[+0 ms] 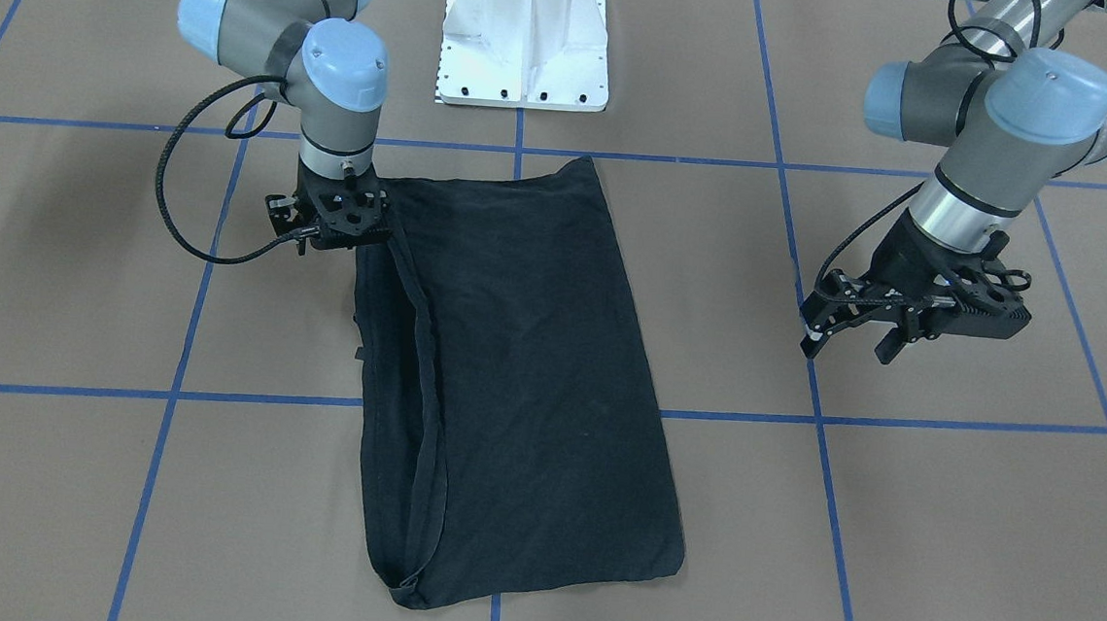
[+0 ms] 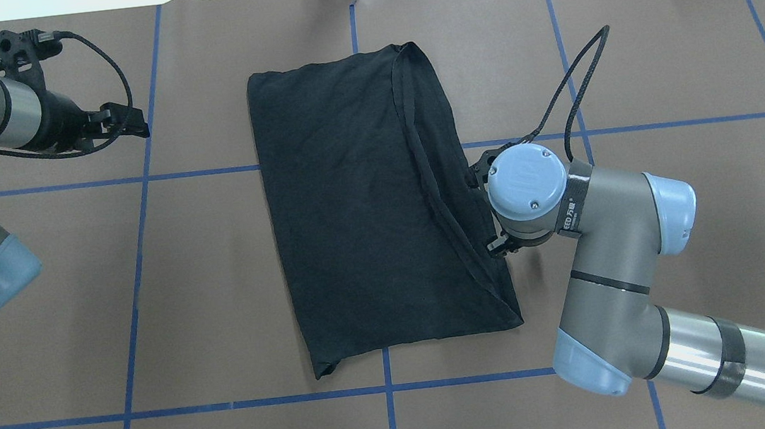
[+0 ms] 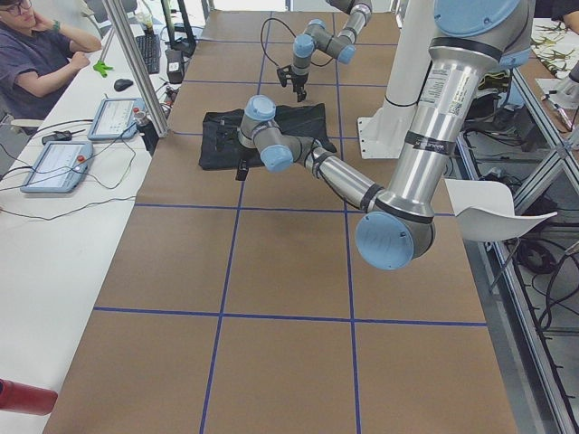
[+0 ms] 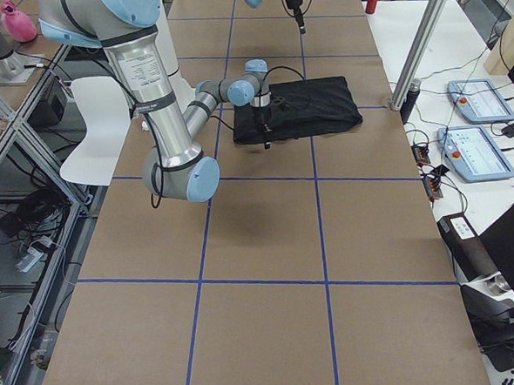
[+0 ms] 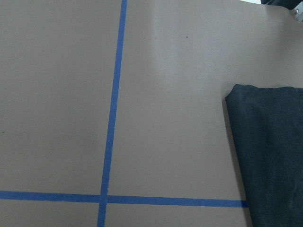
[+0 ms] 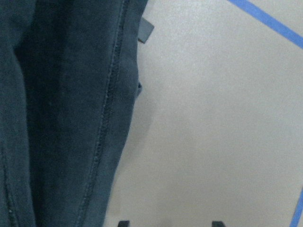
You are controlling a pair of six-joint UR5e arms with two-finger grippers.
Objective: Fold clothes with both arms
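Right tool (image 1: 333, 229) gapes partway beside the folded T-shirt (image 1: 530, 367), long axis running away from the robot; left tool (image 1: 851, 343) gapes wide.

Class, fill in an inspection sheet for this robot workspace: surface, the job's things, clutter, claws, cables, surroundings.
Surface: brown table with a blue tape grid, lying flat.
Job's things: black T-shirt folded into a long rectangle, plain side up, print hidden.
Clutter: nothing seen.
Claws: left claw open, hovering clear of the T-shirt; right claw open at the T-shirt's edge, holding nothing.
Cables: black cables loop off both wrists, clear of the T-shirt.
Surroundings: white base; seated person and tablets beside the table.
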